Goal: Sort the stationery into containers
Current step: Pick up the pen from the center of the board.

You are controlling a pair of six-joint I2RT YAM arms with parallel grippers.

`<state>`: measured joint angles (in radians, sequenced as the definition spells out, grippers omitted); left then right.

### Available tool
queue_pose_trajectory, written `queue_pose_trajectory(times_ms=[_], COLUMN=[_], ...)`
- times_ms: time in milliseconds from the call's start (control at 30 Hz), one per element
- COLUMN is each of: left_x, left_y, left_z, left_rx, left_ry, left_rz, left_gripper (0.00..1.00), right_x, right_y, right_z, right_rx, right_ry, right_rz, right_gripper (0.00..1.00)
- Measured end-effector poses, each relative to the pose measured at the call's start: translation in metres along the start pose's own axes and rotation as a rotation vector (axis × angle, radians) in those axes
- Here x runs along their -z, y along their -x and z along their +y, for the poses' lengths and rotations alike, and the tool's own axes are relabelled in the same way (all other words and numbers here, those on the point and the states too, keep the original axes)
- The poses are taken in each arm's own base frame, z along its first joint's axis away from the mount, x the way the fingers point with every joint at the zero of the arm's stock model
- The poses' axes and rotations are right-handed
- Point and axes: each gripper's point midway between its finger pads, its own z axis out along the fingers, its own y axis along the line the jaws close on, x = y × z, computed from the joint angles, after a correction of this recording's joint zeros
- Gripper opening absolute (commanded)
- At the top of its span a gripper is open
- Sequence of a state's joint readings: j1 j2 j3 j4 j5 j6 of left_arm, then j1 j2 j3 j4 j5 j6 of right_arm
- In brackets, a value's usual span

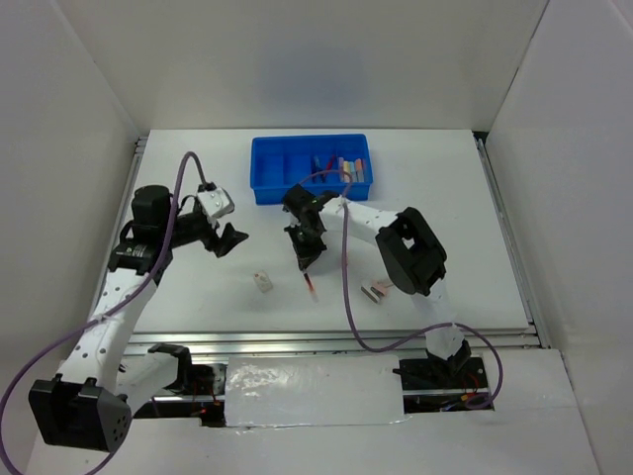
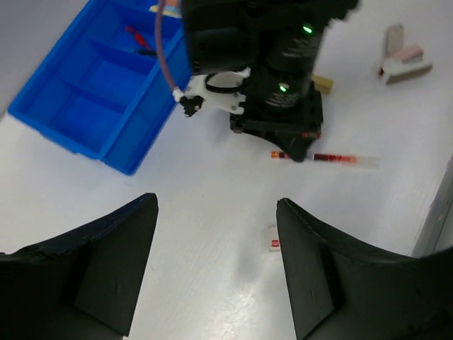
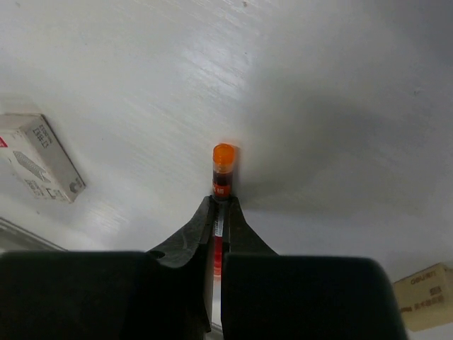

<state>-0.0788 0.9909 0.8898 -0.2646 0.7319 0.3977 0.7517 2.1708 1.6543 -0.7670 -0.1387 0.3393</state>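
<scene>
My right gripper point(image 3: 220, 205) is shut on a thin red pen point(image 3: 224, 170) with an orange cap; the pen sticks out past the fingertips, low over the white table. In the top view that gripper point(image 1: 305, 259) points down in front of the blue tray point(image 1: 287, 188), the pen point(image 1: 312, 287) trailing toward me. The left wrist view shows the same pen point(image 2: 333, 158) flat under the right gripper point(image 2: 283, 120). My left gripper point(image 2: 216, 234) hangs open and empty above the table, a small white eraser point(image 2: 273, 239) near its right finger. Several markers point(image 1: 341, 166) lie in the tray's right compartments.
A white eraser block point(image 1: 262, 281) lies left of the pen; in the right wrist view it is point(image 3: 39, 157). Two more erasers point(image 1: 377, 290) lie to the right, near the right arm's forearm. A tan eraser point(image 3: 425, 287) sits at the lower right. White walls surround the table.
</scene>
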Motion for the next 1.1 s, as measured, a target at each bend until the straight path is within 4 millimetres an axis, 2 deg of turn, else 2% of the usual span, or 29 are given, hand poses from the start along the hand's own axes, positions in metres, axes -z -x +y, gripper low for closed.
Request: queue_pose_trajectory(times_ms=[167, 333, 467, 633, 800, 1100], left_x=[-0.005, -0.015, -0.024, -0.041, -0.058, -0.073], left_y=[-0.005, -0.018, -0.031, -0.043, -0.052, -0.055], left_z=[-0.039, -0.091, -0.142, -0.182, -0.198, -0.194], left_rx=[-0.295, -0.660, -0.900, -1.042, -1.089, -1.118], left_ry=[-0.175, -0.362, -0.537, -0.696, -0.777, -0.775], left_rz=[0.019, 0.005, -0.018, -0.018, 0.013, 0.047], left_gripper=[0.75, 0.75, 0.72, 0.66, 0.62, 0.60], right_x=[0.009, 0.031, 0.053, 0.074, 0.090, 0.121], right_y=[-0.002, -0.004, -0.007, -0.020, -0.032, -0.042], right_z=[-0.004, 0.002, 0.023, 0.049, 0.066, 0.083], right_rx=[0.027, 0.026, 0.032, 0.047, 0.064, 0.105], right_ry=[0.140, 0.305, 0.466, 0.637, 0.733, 0.811], right_rz=[0.047, 0.093, 0.135, 0.199, 0.238, 0.230], right_gripper=[0.00, 0.00, 0.00, 0.00, 0.00, 0.00])
